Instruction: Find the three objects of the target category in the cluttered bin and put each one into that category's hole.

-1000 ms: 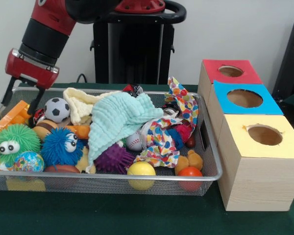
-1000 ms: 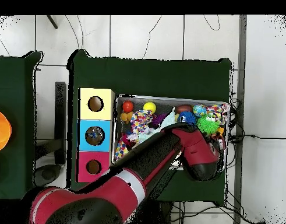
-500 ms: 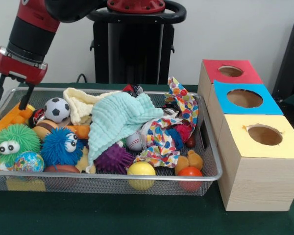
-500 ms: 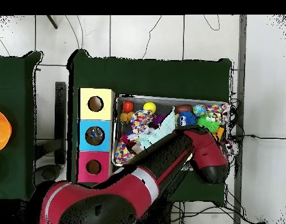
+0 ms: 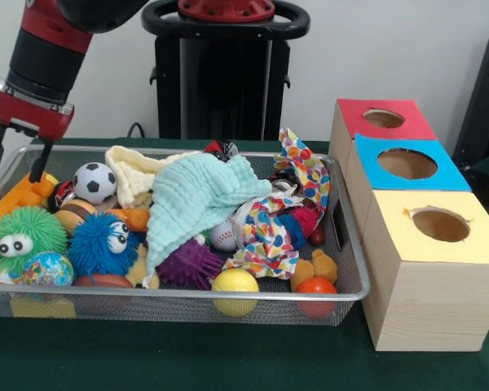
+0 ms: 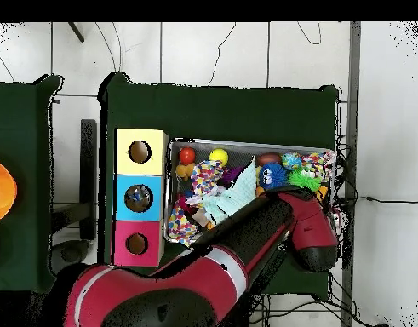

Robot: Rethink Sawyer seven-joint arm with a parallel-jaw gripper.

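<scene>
We are holding our tool, prongs apart and empty, above the orange block at the bin corner.

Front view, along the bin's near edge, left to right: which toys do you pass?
Globe-patterned ball → brown ball → purple spiky ball → yellow ball → red ball.

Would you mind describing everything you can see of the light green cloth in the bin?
The light green cloth is a soft, crinkled, waffle-textured fabric, crumpled and draped over the middle of the wire mesh bin. It lies on top of the pile, one corner hanging down toward the purple spiky ball. The cream cloth lies against it behind, the multicoloured spotted cloth beside it, and a baseball peeks out beneath its edge. Nothing grips it.
</scene>
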